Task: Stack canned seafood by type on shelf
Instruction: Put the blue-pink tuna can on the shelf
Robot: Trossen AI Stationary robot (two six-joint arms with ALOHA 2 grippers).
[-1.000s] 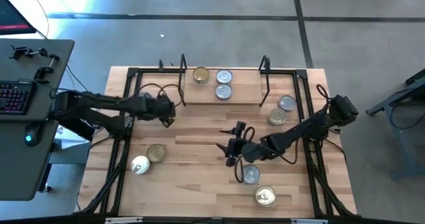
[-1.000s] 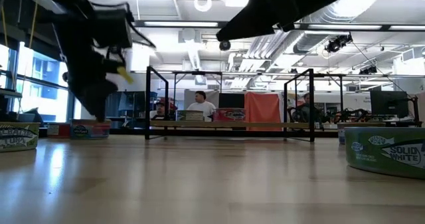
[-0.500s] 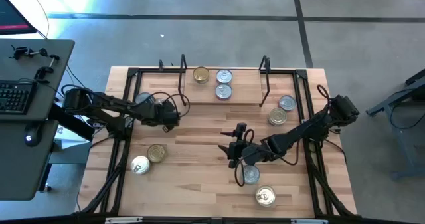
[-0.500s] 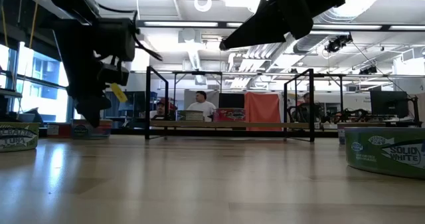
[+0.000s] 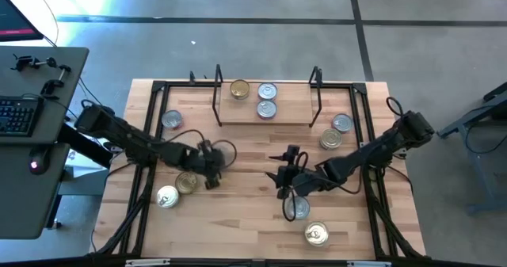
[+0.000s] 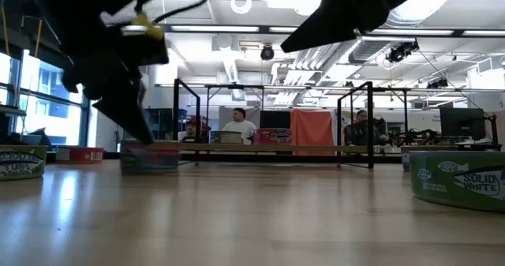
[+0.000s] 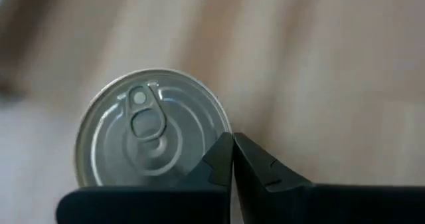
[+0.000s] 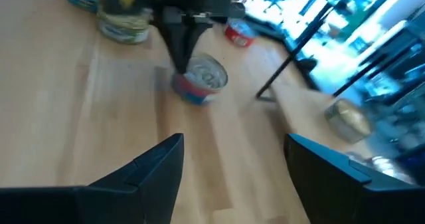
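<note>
1. Near the tabletop's (image 5: 238, 219) left side, the left claw (image 5: 212, 174) is pinched shut, empty.
2. Its wrist view shows one silver can (image 7: 153, 127) beside the tips.
3. The right claw (image 5: 281, 173) is wide.
4. Three cans (image 5: 267, 91) sit on the shelf (image 5: 265, 120); the rest lie off it.

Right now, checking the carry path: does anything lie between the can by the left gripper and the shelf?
Nothing visible does. Bare tabletop runs from the can to the shelf; only the shut left gripper stands beside it.

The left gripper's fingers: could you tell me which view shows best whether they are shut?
The left wrist view: the left gripper has its fingertips pressed together, empty, beside a silver-lidded can. The high view shows it small, the low view only as a silhouette, and the right wrist view from afar.
</note>
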